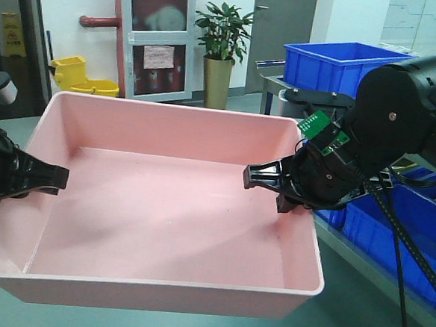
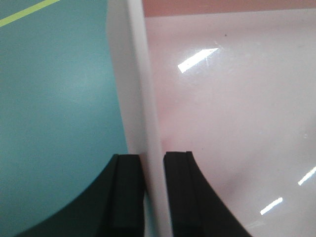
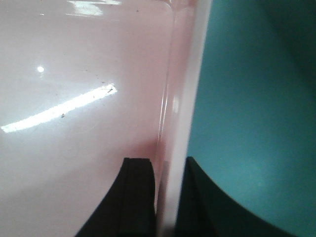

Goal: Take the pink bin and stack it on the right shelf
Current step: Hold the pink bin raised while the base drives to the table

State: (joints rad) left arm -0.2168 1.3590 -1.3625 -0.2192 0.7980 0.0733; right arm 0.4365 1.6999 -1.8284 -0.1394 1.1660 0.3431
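Note:
The pink bin (image 1: 168, 227) hangs level above the teal floor, held between both arms, and nothing lies inside it. At its left wall, my left gripper (image 1: 48, 178) is shut on the rim. In the left wrist view one finger of the left gripper (image 2: 153, 160) is outside the wall of the pink bin (image 2: 222, 123) and the other inside. My right gripper (image 1: 272, 190) is shut on the right wall. The right wrist view shows the right gripper (image 3: 170, 165) pinching the rim of the pink bin (image 3: 74, 74). The right shelf is in view.
A blue crate (image 1: 345, 64) stands on a metal rack at the back right. More blue crates (image 1: 408, 229) sit low at the right, close to my right arm. A potted plant (image 1: 222, 51) and a yellow mop bucket (image 1: 78, 75) stand by the far wall.

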